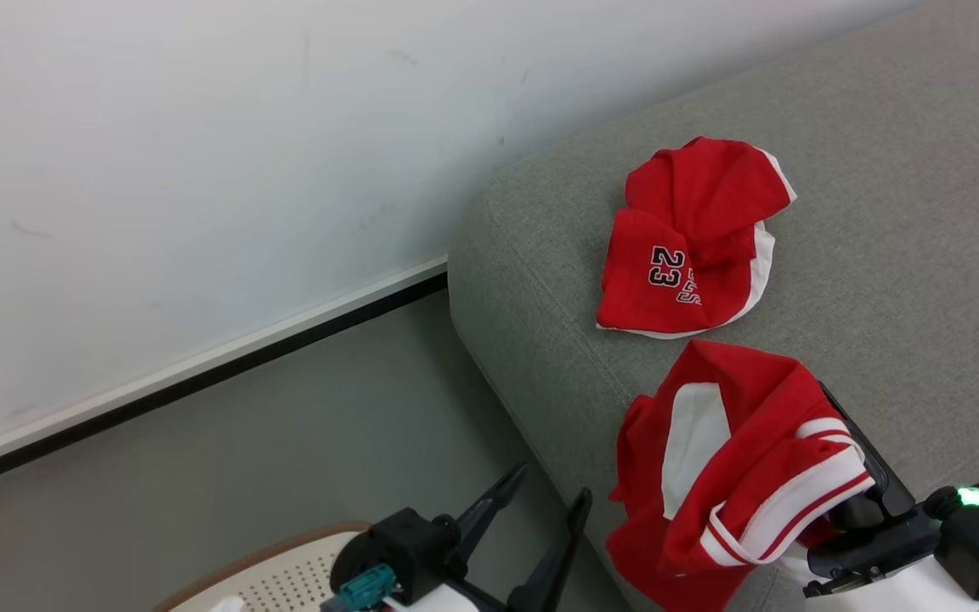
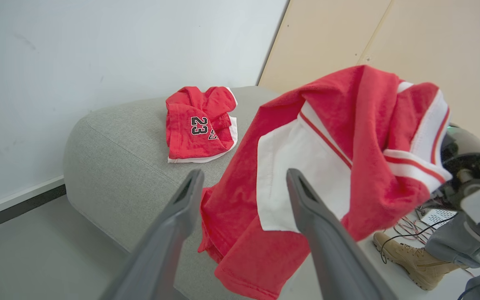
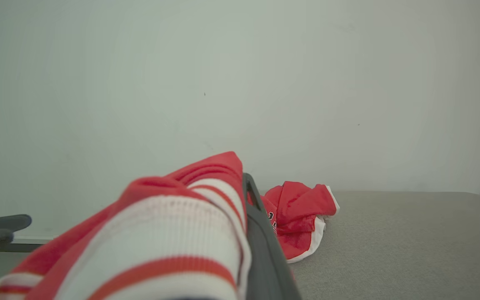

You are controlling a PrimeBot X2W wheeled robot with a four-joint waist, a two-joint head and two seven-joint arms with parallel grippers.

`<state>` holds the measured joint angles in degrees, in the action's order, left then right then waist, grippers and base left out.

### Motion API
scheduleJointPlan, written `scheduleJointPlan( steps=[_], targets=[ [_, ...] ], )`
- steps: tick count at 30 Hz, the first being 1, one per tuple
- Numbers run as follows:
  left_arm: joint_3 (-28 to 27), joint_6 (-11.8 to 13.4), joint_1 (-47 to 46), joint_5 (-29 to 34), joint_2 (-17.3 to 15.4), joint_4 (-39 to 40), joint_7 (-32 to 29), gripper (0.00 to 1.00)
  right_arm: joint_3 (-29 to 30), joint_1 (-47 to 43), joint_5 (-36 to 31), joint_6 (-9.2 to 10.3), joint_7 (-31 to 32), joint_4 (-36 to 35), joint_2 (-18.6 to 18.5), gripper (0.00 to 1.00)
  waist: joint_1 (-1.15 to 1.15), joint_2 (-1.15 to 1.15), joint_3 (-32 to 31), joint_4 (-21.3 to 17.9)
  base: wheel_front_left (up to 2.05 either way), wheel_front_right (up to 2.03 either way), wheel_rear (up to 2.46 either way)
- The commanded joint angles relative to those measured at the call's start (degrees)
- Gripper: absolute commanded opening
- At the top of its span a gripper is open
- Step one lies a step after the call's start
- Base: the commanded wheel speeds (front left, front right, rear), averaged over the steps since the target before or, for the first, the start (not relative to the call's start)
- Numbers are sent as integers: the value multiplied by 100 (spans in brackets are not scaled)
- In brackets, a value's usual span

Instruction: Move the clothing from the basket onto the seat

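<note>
The left hand (image 1: 553, 481) lies at the bottom edge of the head view. Its two dark fingers are spread wide and hold nothing. Directly beside it is a corner of the basket (image 1: 284, 581), showing the perforated cream wall and brown rim. Its interior is mostly out of frame, so whether any clothing remains inside cannot be told.

To the right, the right hand (image 1: 848, 435) is pressed together on a striped garment (image 1: 736, 459). It pinches the white-and-red banded edge. The red cloth hangs from this hand over the front edge of the seat (image 1: 880, 212) and is not yet laid down.

Farther back, a numbered garment (image 1: 693, 246) rests crumpled on the seat cushion, apart from both hands.

Task status, as judged:
- One garment is delivered.
- One garment is carried to the seat and awaits release.

Legible writing: "23" in dark digits with white outline on the numbered garment. A second print beside it is folded over and unreadable. No brand mark is visible.
</note>
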<state>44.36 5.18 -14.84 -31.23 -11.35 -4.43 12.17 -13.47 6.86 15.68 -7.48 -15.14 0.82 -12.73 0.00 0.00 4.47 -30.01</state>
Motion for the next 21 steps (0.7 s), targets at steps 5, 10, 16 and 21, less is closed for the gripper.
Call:
scheduleJointPlan(
  steps=[5, 10, 16, 21],
  targets=[
    [-14, 17, -433, 219, -83, 161, -174, 100, 170, 309, 16, -2, 4, -152, 34, 0, 0, 0, 488, 168, 0, 0, 0],
    [7, -92, -1143, 463, -79, 279, -453, 100, 320, 925, -8, -2, 3, -215, 42, 0, 0, 0, 1218, 499, 0, 0, 0],
    [6, -213, -1846, 615, 32, 210, -564, 100, 517, 1973, 85, -2, 3, -13, -171, 0, 0, 0, 1969, 884, 0, 0, 0],
    [45, -327, -2213, 701, 75, 65, -580, 100, 579, 3082, 360, -2, 3, 360, -575, 0, 0, 0, 2403, 1086, 0, 0, 0]
  ],
)
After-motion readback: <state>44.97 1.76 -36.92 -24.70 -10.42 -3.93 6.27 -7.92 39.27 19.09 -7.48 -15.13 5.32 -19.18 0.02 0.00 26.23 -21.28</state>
